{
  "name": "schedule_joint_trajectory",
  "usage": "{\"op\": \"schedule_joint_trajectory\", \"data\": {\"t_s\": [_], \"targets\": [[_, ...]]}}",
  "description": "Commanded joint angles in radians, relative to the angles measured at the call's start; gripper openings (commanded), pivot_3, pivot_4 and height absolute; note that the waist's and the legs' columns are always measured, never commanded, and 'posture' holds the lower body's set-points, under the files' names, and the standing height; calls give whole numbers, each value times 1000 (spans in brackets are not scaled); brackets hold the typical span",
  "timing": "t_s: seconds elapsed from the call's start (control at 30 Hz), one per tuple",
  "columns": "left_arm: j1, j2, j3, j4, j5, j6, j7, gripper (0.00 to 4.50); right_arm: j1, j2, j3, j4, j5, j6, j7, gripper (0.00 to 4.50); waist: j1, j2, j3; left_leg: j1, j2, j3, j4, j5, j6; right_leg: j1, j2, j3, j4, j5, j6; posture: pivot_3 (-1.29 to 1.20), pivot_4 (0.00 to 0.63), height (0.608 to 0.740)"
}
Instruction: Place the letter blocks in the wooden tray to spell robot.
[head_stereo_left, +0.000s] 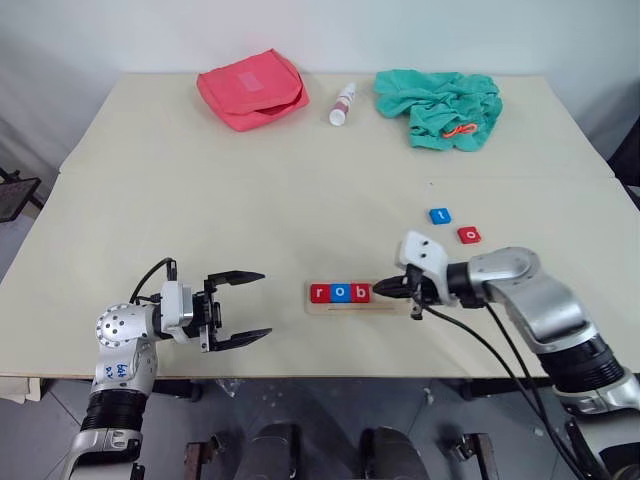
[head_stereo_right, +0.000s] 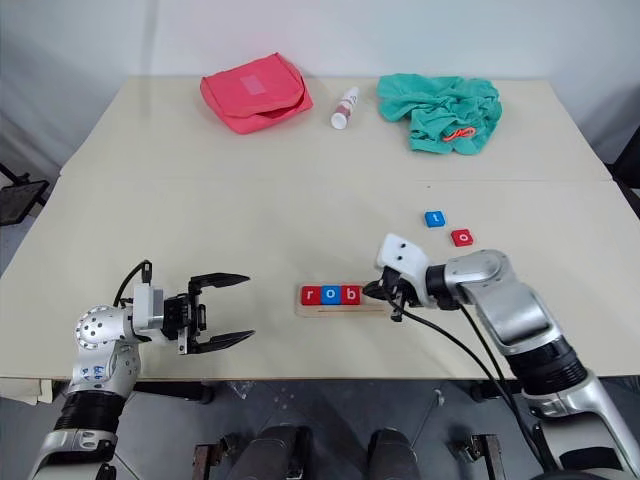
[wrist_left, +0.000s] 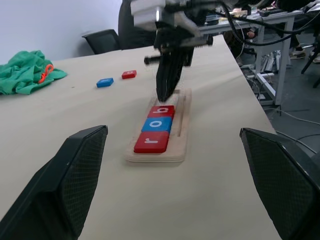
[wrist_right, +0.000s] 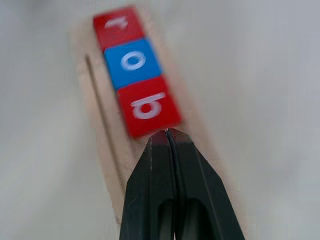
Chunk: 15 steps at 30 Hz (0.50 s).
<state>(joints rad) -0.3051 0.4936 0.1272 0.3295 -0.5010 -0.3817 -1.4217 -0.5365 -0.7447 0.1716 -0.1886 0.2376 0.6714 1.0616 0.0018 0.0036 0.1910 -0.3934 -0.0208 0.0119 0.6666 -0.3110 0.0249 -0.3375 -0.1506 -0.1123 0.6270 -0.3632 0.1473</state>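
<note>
Beige table (head_stereo_left: 200, 180), wooden tray (head_stereo_left: 390, 305) near front edge, right gripper (head_stereo_left: 381, 290) clenched empty at b block (head_stereo_left: 361, 292), left gripper (head_stereo_left: 245, 307) spread wide

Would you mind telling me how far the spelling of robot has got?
Done: r, o, b sit in the wooden tray. In hand: nothing; the right gripper, jaws shut, is at the b block. Left: the blue t block and red o block on the table.

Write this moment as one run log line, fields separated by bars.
wooden tray: r, o, b placed | blue t, red o: on table | right gripper: shut, at b | left gripper: open
</note>
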Motion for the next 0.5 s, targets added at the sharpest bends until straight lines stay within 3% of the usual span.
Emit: {"op": "schedule_joint_trajectory", "data": {"t_s": [0.03, 0.13, 0.43, 0.5], "targets": [[-17, 2, -1, 14, 1, -15, -13, 4500, 55, -20, -134, -71, 58, 45, -54, 391, -1, 0, 0, 0, 0, 0, 0, 0, 0, 0, 0, 0, 0, 0, 0, 0, 150, 740], [-33, -4, -4, 39, 3, -21, -21, 4500, 136, -15, -253, -85, 56, 34, -141, 1265, 2, 0, 0, 0, 0, 0, 0, 0, 0, 0, 0, 0, 0, 0, 0, 0, 150, 740], [-96, -8, -7, 130, 3, -37, -60, 4500, 385, 14, -547, -139, 100, 53, -316, 4471, 10, 0, 0, 0, 0, 1, -1, 0, 0, 0, 0, 0, 0, 0, 0, 0, 150, 740], [-108, -8, -6, 148, 4, -41, -69, 4500, 417, 25, -581, -138, 112, 68, -348, 4471, 10, 0, 0, 0, 0, 2, -1, 0, 0, 0, 0, 1, 0, 0, 0, 0, 150, 740]]}}
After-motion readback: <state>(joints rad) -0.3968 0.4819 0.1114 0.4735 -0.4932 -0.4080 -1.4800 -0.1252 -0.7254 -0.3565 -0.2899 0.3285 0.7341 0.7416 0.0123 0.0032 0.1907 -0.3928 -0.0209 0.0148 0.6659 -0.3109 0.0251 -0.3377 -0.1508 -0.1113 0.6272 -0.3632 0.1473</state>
